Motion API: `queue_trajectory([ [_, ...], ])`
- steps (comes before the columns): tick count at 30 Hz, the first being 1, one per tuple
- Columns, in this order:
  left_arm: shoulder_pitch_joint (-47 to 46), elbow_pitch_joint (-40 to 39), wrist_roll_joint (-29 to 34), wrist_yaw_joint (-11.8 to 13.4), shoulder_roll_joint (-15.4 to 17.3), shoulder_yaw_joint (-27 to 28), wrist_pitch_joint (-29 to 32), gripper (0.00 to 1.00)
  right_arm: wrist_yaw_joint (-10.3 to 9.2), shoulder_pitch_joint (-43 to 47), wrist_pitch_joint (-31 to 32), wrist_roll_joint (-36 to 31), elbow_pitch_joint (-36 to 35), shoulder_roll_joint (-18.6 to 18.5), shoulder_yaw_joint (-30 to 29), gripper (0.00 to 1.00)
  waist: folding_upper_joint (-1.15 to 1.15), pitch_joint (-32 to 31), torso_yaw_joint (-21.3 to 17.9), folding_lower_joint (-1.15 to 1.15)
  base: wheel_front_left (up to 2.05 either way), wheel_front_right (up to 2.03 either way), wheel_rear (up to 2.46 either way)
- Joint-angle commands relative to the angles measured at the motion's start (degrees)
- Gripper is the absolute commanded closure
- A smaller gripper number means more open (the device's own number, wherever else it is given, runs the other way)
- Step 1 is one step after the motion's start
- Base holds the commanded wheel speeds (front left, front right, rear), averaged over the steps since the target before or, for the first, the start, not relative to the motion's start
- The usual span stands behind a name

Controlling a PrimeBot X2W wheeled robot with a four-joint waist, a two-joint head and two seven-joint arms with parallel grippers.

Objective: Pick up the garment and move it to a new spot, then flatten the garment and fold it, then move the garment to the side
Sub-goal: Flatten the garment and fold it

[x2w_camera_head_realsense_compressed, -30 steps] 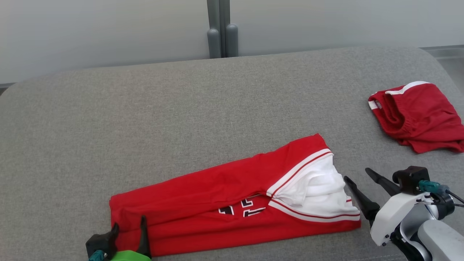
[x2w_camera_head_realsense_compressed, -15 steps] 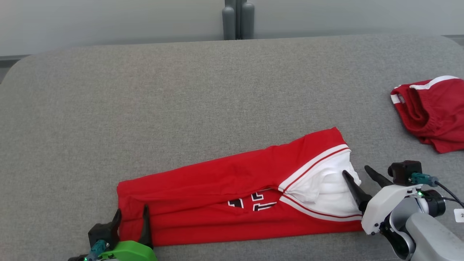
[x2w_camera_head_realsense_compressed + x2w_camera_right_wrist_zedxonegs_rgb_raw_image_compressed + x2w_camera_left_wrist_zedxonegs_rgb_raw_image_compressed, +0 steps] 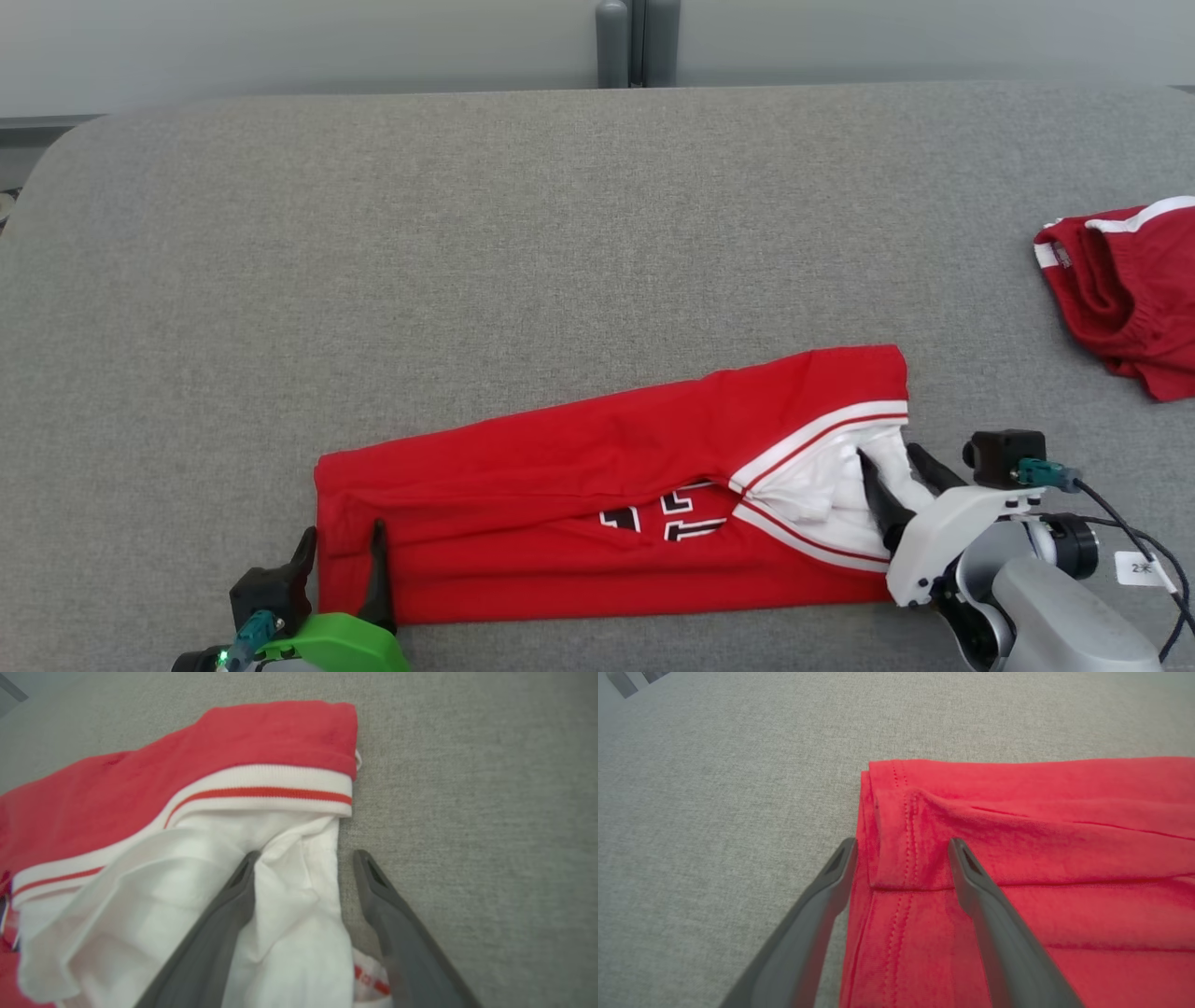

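red cloth made up the garment (image 3: 560,467), which lay folded into a long band across the near part of the grey upholstered surface (image 3: 467,233), its right end sitting a little farther back than its left. a black-and-white print (image 3: 665,513) showed in a gap between the folds, and at the right end white inner cloth (image 3: 822,485) spilled out past a white band with a red stripe. the left gripper (image 3: 343,529) stood at the band's left end with its fingers wide apart and nothing between them, straddling the stitched hem: from its wrist view one finger sat over bare grey just outside the edge and the other over the red cloth. the right gripper (image 3: 887,452) was also spread wide at the opposite end, one finger lying on the bunched white cloth, the other over the grey surface just beside the edge; whether the tips pressed down i could not tell. well apart, at the far right, lay a rumpled pair of red shorts (image 3: 1130,299) with white trim. two grey posts (image 3: 638,42) rose behind the surface.
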Motion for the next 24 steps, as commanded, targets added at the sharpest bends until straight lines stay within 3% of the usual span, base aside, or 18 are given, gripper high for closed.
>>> queue_trajectory([
  [1, -0.59, 0.12, 0.24, -0.15, 0.19, -0.02, 0.02, 0.00, 0.47, 1.45, 1.78, 0.58, 0.95, 2.35, 2.31, 0.00, 0.00, -0.11, 0.10, 0.00, 0.00, 0.00, 0.00],
  [3, -0.45, 0.10, 0.29, -0.19, 0.19, -0.12, 0.02, 0.00, 0.48, 1.65, 2.08, 1.57, 1.26, 2.42, 3.93, 0.05, 0.00, -0.25, 0.22, 0.00, 0.00, 0.00, 0.00],
  [4, -0.38, 0.14, 0.31, -0.24, 0.19, -0.18, 0.02, 0.00, 0.48, 1.69, 2.26, 2.04, 1.42, 2.42, 4.76, 0.20, 0.00, -0.30, 0.29, 0.00, 0.00, 0.00, 0.00],
  [5, -0.34, 0.17, 0.37, -0.23, 0.19, -0.23, 0.02, 0.00, 0.48, 1.78, 2.57, 2.52, 1.55, 2.42, 5.60, 0.51, 0.00, -0.36, 0.35, 0.00, 0.00, 0.00, 0.00],
  [6, -0.29, 0.21, 0.43, -0.20, 0.19, -0.27, 0.02, 0.00, 0.49, 1.81, 2.62, 3.05, 1.71, 2.34, 6.20, 0.62, 0.00, -0.43, 0.40, 0.00, 0.00, 0.00, 0.00],
  [8, -0.19, 0.28, 0.45, -0.14, 0.19, -0.30, 0.02, 0.00, 0.49, 1.70, 2.76, 3.63, 2.36, 1.88, 7.37, 0.96, 0.00, -0.54, 0.47, 0.00, 0.00, 0.00, 0.00],
  [14, 0.00, 0.17, 0.52, -0.01, 0.19, -0.15, 0.02, 0.00, 0.13, -0.12, 0.21, 5.57, 4.27, -0.30, 7.99, 1.00, 0.00, -0.78, 0.46, 0.00, 0.00, 0.00, 0.00],
  [24, 0.50, -0.33, 0.17, -0.01, 0.19, -0.36, 0.02, 0.00, 0.08, -4.02, -4.07, 4.36, 10.53, -4.22, 2.74, 1.00, 0.00, -1.73, -0.57, 0.00, 0.00, 0.00, 0.00],
])
